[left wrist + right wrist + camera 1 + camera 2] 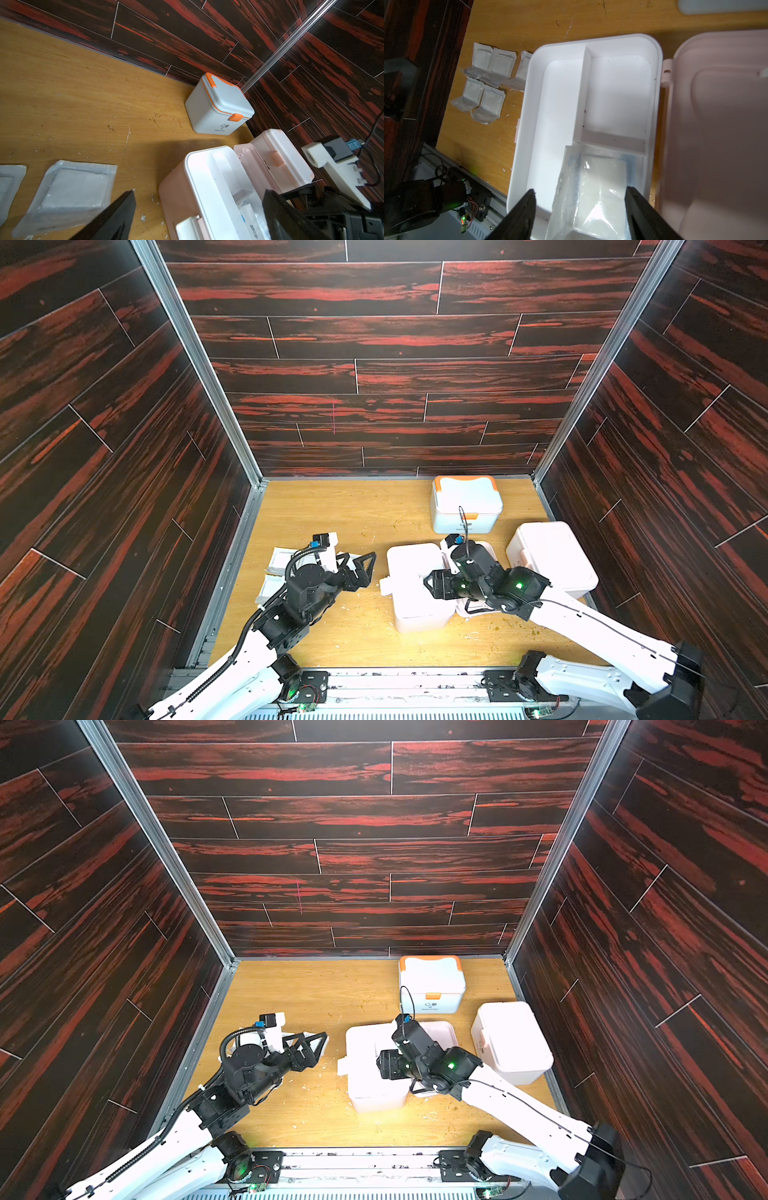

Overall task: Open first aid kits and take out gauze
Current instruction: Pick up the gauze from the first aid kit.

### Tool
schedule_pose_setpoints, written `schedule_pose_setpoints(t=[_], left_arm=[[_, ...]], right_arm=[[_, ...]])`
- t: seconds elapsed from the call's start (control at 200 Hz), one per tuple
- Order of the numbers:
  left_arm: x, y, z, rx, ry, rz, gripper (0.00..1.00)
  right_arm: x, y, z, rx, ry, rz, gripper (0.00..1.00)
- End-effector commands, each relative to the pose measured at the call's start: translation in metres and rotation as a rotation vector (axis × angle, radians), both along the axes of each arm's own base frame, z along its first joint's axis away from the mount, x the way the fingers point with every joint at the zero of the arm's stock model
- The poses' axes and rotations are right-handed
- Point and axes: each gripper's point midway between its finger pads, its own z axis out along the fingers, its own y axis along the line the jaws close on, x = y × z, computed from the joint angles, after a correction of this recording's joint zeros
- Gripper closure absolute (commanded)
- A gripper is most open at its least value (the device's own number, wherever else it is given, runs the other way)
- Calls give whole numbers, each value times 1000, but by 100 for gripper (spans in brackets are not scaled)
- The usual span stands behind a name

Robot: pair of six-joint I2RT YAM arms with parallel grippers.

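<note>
The right gripper [580,207] hangs over the open kit [591,39], jaws apart. One gauze packet [600,187] sits between them in the tray, with a clear gap at one finger, so it is not clamped. The lid [716,124] lies folded back to one side of this gripper. Loose packets [488,83] lie on the table [508,20] past the kit's other side, just beside the left gripper [199,195], whose jaws are wide apart and empty. Beyond the right gripper stand two shut kits: the orange-trimmed kit [465,506] and the pink kit [552,560].
</note>
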Motion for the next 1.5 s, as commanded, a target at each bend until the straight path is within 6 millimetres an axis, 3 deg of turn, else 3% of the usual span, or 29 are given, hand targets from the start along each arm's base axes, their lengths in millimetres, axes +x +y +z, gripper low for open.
schedule_pose_setpoints(t=[0.0, 0.17, 0.285, 0.711, 0.856, 1.031, 1.096, 1.302, 1.492], left_arm=[[-3, 13, 1, -32, -20, 52, 0], [-9, 26, 0, -28, -29, 91, 0], [-10, 28, -1, -29, -29, 96, 0], [-7, 26, -4, -27, -20, 99, 0], [-6, 26, -4, -30, -14, 99, 0], [-7, 27, -1, -33, -19, 102, 0], [-7, 28, 2, -33, -24, 106, 0], [-3, 27, 12, -27, -35, 113, 0], [2, 27, 24, -39, -55, 132, 0]], right_arm=[[-5, 5, -4, -27, 51, -1, 38], [-5, 14, -13, -72, 73, 11, 54], [-7, 18, -18, -89, 88, 20, 60], [-15, 26, -34, -132, 122, 45, 68], [-15, 25, -36, -141, 123, 42, 76], [-15, 22, -35, -158, 115, 36, 92], [-12, 18, -34, -177, 103, 23, 100], [-6, 8, -22, -178, 40, -5, 100], [-7, 8, 8, -68, -73, 42, 100]])
